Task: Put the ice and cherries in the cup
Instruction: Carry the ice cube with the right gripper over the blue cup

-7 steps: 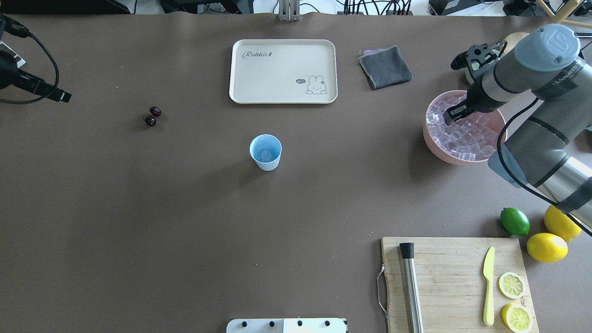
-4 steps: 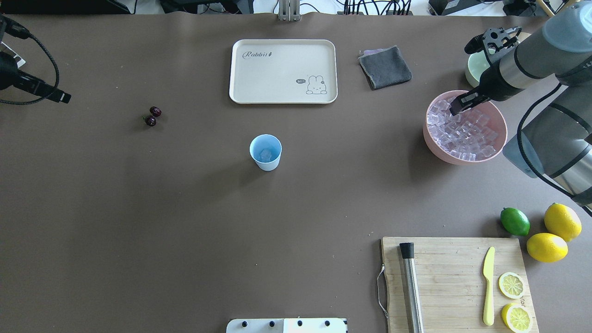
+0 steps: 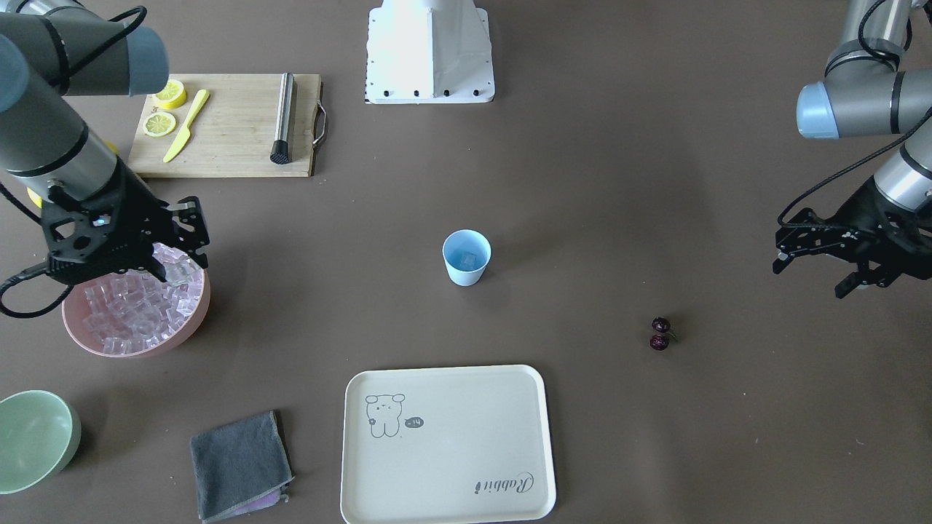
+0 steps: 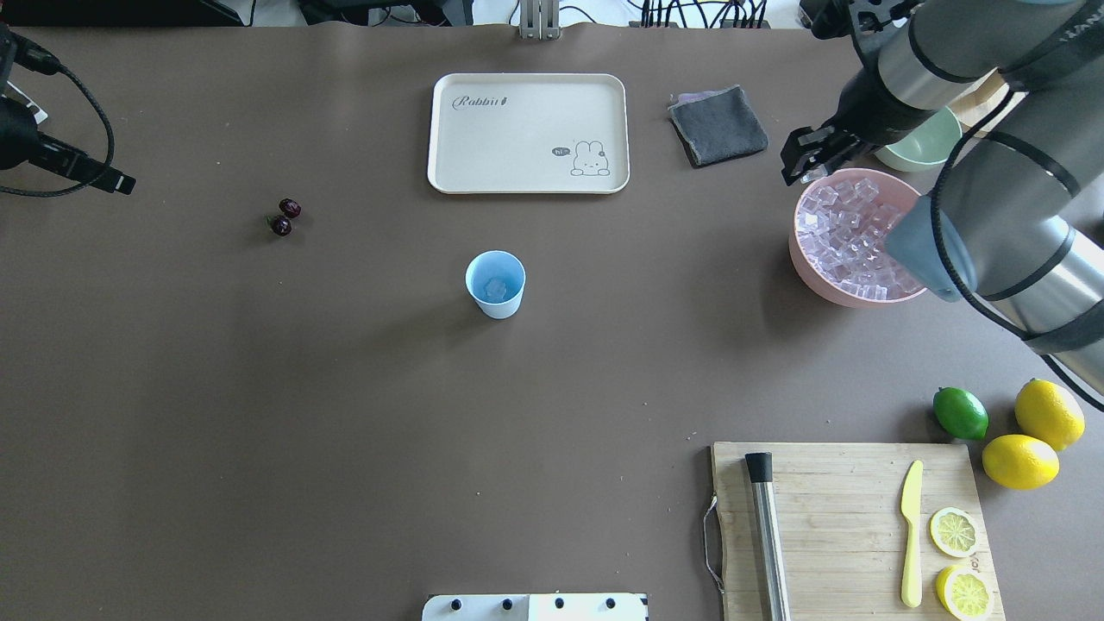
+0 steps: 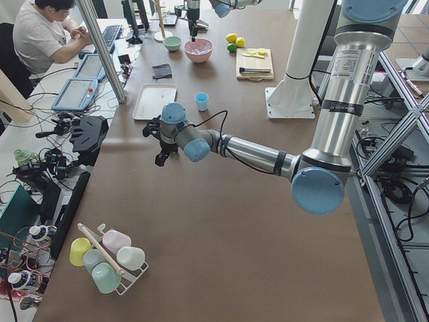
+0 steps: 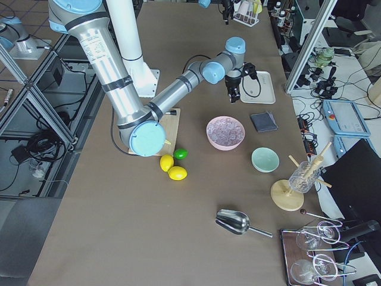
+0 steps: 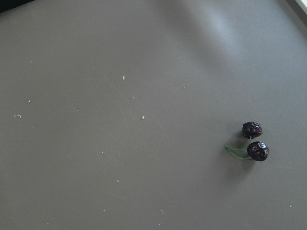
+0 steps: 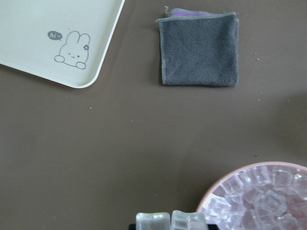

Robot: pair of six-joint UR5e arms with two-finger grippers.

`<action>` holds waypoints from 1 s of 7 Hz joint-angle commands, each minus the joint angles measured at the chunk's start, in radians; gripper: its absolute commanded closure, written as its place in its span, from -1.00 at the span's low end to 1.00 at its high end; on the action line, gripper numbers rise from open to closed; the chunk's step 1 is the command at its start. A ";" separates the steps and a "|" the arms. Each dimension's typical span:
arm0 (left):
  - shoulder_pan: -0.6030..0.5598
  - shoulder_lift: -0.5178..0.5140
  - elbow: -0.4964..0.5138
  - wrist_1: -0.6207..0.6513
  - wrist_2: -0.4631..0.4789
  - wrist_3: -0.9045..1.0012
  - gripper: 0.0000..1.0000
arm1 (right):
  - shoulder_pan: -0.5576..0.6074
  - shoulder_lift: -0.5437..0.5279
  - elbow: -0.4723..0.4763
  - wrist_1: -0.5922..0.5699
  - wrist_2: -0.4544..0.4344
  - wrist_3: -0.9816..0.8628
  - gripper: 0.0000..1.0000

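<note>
The pale blue cup stands upright mid-table with one ice cube inside; it also shows in the front view. The cherries lie on the table to the cup's left, and show in the left wrist view. The pink bowl holds many ice cubes. My right gripper hangs over the bowl's far-left rim, shut on two ice cubes. My left gripper is open and empty, hovering left of the cherries.
A cream tray and a grey cloth lie at the far side. A mint-green bowl stands behind the pink bowl. A cutting board with knife, lemon slices and metal bar sits near right, beside a lime and lemons.
My right gripper has risen out of the pink bowl's ice and moved left and away, over the bowl's far-left rim, with ice cubes in its jaws. The left arm has barely moved.
</note>
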 commanded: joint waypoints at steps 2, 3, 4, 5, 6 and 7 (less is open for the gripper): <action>0.000 -0.005 0.015 0.000 0.000 0.000 -0.95 | -0.210 0.411 -0.265 -0.032 -0.197 0.353 1.00; 0.000 -0.011 0.031 -0.001 0.000 0.001 -0.95 | -0.267 0.533 -0.375 -0.030 -0.258 0.436 1.00; 0.002 -0.019 0.044 0.000 0.003 0.001 -0.95 | -0.319 0.573 -0.397 -0.030 -0.312 0.499 1.00; 0.005 -0.019 0.043 -0.003 0.017 0.001 -0.95 | -0.364 0.573 -0.399 -0.029 -0.363 0.508 1.00; 0.013 -0.019 0.043 -0.003 0.021 0.000 -0.95 | -0.381 0.555 -0.400 -0.021 -0.380 0.507 1.00; 0.023 -0.031 0.045 0.000 0.021 -0.002 -0.95 | -0.389 0.527 -0.405 0.027 -0.383 0.508 1.00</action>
